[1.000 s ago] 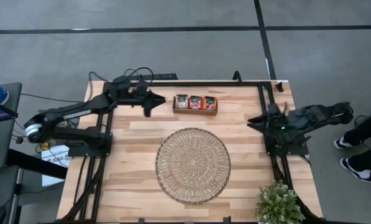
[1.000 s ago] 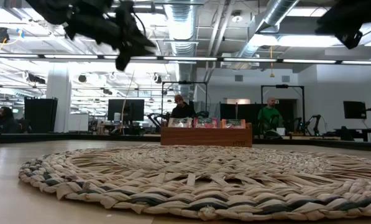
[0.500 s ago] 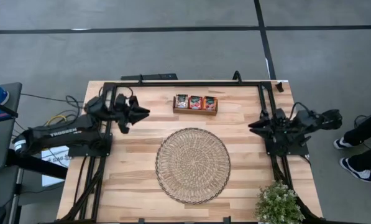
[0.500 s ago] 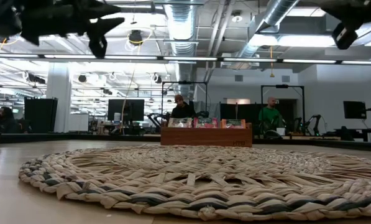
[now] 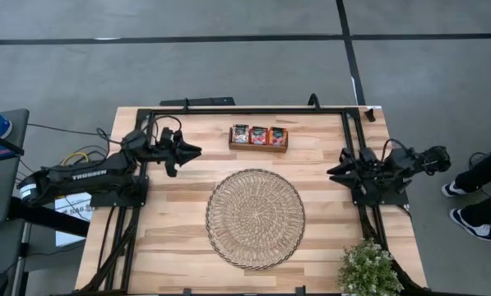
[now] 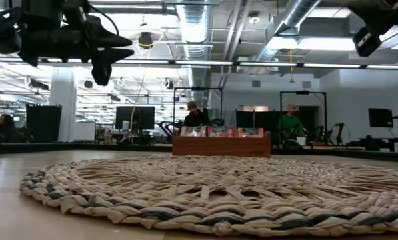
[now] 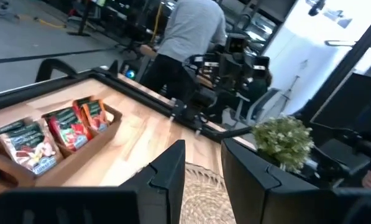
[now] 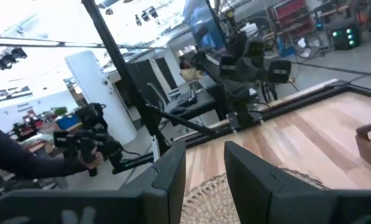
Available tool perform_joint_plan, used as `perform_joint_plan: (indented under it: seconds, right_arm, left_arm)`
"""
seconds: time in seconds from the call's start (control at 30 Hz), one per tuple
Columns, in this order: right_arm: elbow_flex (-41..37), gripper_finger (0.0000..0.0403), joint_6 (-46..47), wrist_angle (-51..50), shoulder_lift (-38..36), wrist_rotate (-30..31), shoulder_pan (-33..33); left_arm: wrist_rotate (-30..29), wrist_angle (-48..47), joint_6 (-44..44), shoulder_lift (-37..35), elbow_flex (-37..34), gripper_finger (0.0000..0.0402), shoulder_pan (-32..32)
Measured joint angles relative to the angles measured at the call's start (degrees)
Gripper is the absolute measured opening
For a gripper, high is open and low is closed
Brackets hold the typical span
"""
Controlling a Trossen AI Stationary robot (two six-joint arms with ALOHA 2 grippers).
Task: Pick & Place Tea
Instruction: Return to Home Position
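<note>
At the bench's (image 5: 179, 222) far edge, the tea (image 5: 259, 135) stands filed in the wooden tray (image 5: 258, 150). The left end effector (image 5: 194, 150) and right end effector (image 5: 331, 170) hover at opposite sides, both partly open and empty, apparently for homing.

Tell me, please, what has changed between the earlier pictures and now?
The left gripper has pulled back from the wooden tray's left end towards its own side of the table, its arm folding in. The right gripper barely shifted as its arm folded in. Both are open and hold nothing. The tea sachets in the tray, the woven mat and the plant stayed put.
</note>
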Motion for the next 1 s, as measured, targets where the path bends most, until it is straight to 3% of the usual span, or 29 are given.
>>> perform_joint_plan:
  seconds: [0.2,0.4,0.57,0.73,0.83,1.0]
  right_arm:
    - [-3.3,0.0103,1.0,5.9,0.0,-2.0,0.0]
    - [-7.8,0.0103,1.9,11.8,0.0,-2.8,0.0]
    - [-10.0,0.0103,3.1,13.0,0.0,-2.8,0.0]
    - [-10.6,0.0103,3.0,12.0,0.0,-0.5,-0.1]
    - [-10.5,0.0103,2.6,9.0,0.0,3.3,-0.3]
    - [-11.0,0.0103,2.0,6.6,0.0,7.5,-1.9]
  left_arm:
    - [5.2,-2.4,-0.5,-3.7,0.0,0.0095,2.2]
    - [4.1,-6.5,0.0,-11.4,-2.4,0.0095,2.2]
    - [3.2,-2.6,-4.1,-20.8,-9.4,0.0095,2.0]
    - [2.3,-7.3,-2.2,-28.1,-11.1,0.0095,0.9]
    - [-1.5,-10.9,2.2,-29.9,-11.1,0.0095,0.3]
    - [-12.6,-15.9,7.9,-30.0,-11.1,0.0095,-1.0]
